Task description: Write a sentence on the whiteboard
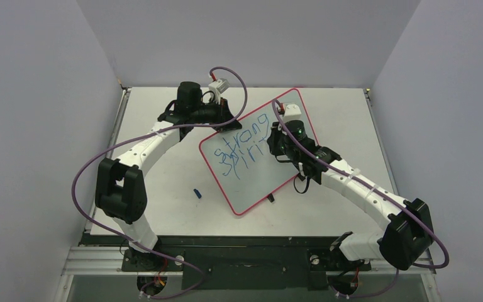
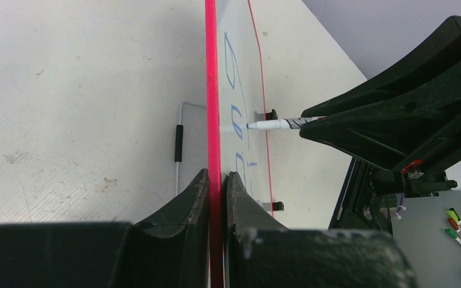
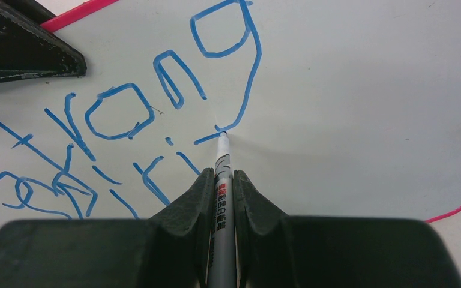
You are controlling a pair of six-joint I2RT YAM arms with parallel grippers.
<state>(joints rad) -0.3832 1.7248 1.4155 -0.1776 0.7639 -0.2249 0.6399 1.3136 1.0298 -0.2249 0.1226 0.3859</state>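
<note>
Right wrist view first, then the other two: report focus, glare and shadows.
Right wrist view: the sentence and marker tip are sharp, the right claw nearest the lens dark and soft. Left wrist view: the whiteboard rim glows oversaturated pink, the left claw is underexposed. Top external view: even light, no strong glare, faint shadows.

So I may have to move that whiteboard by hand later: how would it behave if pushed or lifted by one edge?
Probably stiff: the whiteboard shows a straight, thin edge where the left gripper pinches it. Likely light for its size, being so thin. Its glossy face may be slippery, so hold it by the edges.
</note>
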